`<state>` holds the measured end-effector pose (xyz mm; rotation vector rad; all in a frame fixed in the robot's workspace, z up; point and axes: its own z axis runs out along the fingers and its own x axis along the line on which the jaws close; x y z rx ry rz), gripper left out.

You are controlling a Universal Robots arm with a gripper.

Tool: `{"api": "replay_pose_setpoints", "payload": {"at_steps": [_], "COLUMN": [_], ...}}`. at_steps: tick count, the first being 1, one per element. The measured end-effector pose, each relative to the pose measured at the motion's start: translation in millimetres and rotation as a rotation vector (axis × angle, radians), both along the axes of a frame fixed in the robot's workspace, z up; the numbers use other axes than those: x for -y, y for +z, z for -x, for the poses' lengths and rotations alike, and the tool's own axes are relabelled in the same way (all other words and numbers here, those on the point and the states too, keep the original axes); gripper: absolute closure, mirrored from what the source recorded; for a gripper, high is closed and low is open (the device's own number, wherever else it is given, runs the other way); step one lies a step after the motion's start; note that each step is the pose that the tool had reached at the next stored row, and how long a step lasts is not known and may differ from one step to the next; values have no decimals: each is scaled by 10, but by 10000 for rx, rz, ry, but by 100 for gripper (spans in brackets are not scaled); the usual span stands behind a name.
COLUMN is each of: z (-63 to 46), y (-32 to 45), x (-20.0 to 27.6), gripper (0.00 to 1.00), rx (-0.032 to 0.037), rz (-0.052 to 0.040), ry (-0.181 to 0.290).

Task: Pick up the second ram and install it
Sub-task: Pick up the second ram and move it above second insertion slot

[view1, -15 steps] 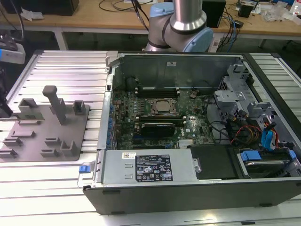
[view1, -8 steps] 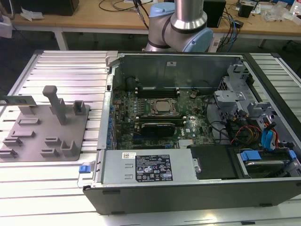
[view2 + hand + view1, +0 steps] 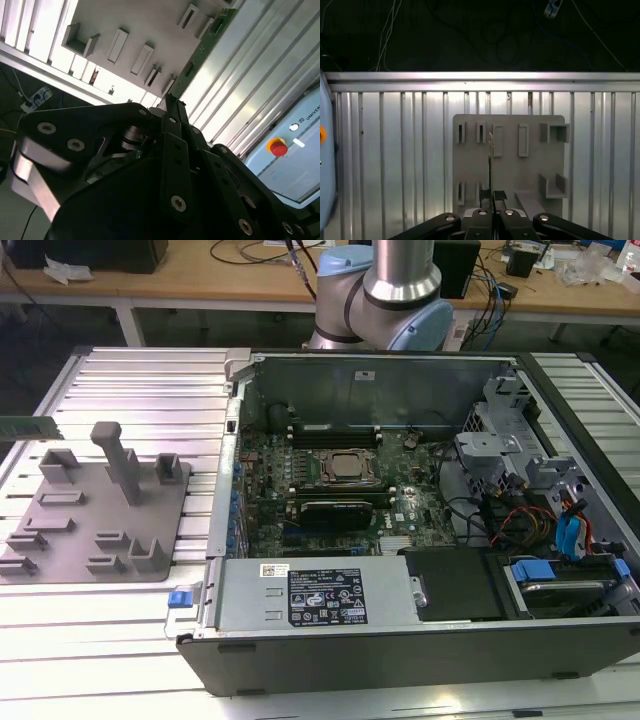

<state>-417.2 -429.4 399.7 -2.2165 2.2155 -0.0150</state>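
Black label [image 3: 328,597] and white sticker [image 3: 275,570] on the case's near metal cover [image 3: 240,605]; print too small to make out.

Flat on the ribbed desk [image 3: 150,380], toward its edge at the exterior view's left: a grey holder plate [image 3: 100,515] with slots, blocks and one upright post [image 3: 122,465]. Just beside it, out to the opposite edge: an open computer case [image 3: 400,655], with silver processor [image 3: 345,468], black expansion card [image 3: 335,512], labelled power supply [image 3: 310,595], red and black cables [image 3: 510,520]. In the second wrist view, by the desk's ribs: a pale-blue pendant [image 3: 295,170] with red button [image 3: 277,147].
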Motion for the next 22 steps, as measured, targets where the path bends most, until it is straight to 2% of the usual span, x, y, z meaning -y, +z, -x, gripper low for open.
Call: {"api": "replay_pose_setpoints", "payload": {"at_steps": [3, 7, 11, 17, 19, 22], "z": [0, 0, -61, -396, -543, -824], "y": [102, 108, 108, 109, 108, 108], "x": [-1, -3, -3, -3, -3, -3], "gripper": [91, 91, 91, 91, 91, 91], "rx": [1, 2, 2, 0, 2, 3], "rz": [-1, 2, 4, 5, 4, 3], "ry": [0, -1, 0, 1, 0, 0]}}
